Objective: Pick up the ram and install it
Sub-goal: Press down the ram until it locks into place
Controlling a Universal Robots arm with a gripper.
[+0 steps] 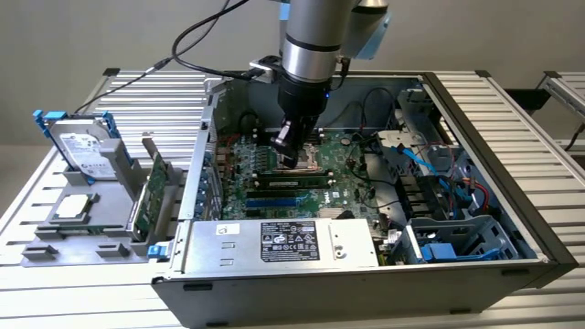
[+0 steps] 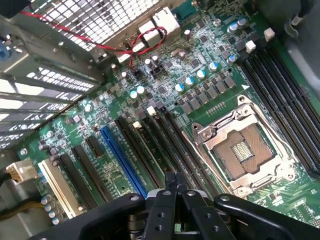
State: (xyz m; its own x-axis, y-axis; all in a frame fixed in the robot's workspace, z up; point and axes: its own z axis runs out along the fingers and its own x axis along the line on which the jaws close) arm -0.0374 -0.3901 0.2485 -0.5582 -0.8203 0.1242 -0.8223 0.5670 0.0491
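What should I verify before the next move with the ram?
1. Pincer shut, nothing visible between its tips: ok.
2. Ram lying along a slot beside the CPU socket: ok.
3. Ram fully seated and latched: cannot tell.
4. Pincer over the motherboard, close to the ram: ok.
5. Blue cable apart from the arm: ok.

Plain grey wall (image 1: pixel 55 34) behind, even light.
Ribbed aluminium surface (image 1: pixel 539 137); second one at the exterior view's right edge (image 1: pixel 568 89).
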